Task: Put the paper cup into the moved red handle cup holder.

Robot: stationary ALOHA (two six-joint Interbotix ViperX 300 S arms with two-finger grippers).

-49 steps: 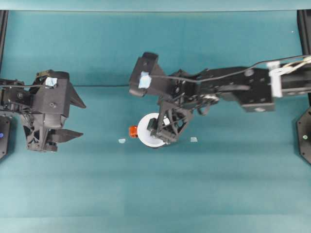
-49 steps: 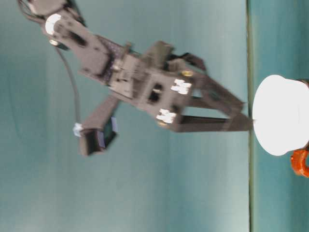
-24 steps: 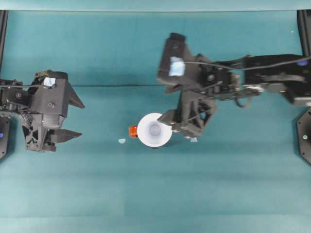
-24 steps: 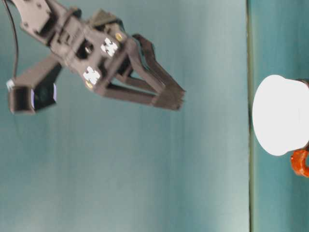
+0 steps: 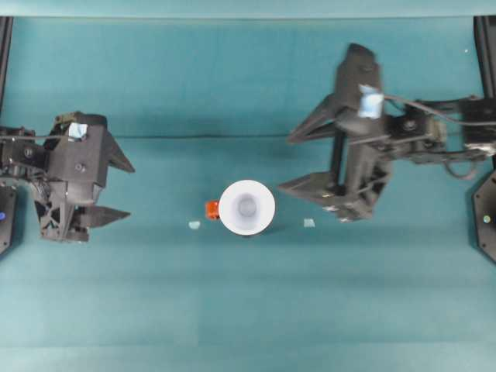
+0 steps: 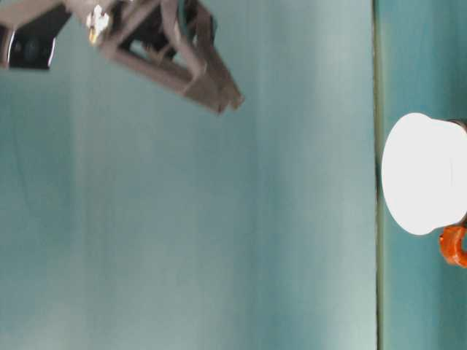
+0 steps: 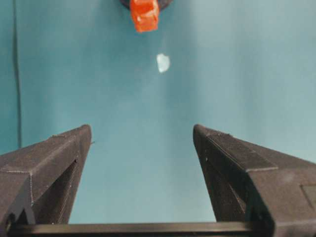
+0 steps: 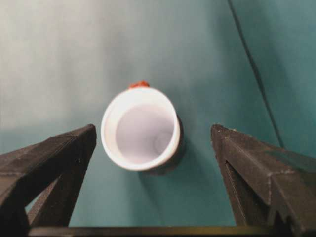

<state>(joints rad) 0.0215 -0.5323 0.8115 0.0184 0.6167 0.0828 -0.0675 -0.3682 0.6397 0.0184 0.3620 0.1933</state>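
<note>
The white paper cup (image 5: 246, 207) stands upright in the middle of the table, seated in the red handle cup holder. The holder is mostly hidden under the cup, and its red handle (image 5: 211, 209) pokes out on the cup's left. My right gripper (image 5: 287, 163) hangs open to the right of the cup, clear of it and raised above the table (image 6: 211, 80). The right wrist view looks down into the paper cup (image 8: 140, 128) between the spread fingers (image 8: 59, 158). My left gripper (image 5: 130, 191) rests open at the far left, with the red handle (image 7: 144, 14) well ahead of it.
Two small pale tape scraps lie on the teal table, one left of the holder (image 5: 194, 225) and one right of the cup (image 5: 309, 223). A thin dark seam (image 5: 178, 137) runs across behind the cup. Black frame posts stand at both table ends.
My right gripper has drawn back from the cup, moving right and upward with its fingers apart. The cup stays in the holder. The left arm has not moved.
</note>
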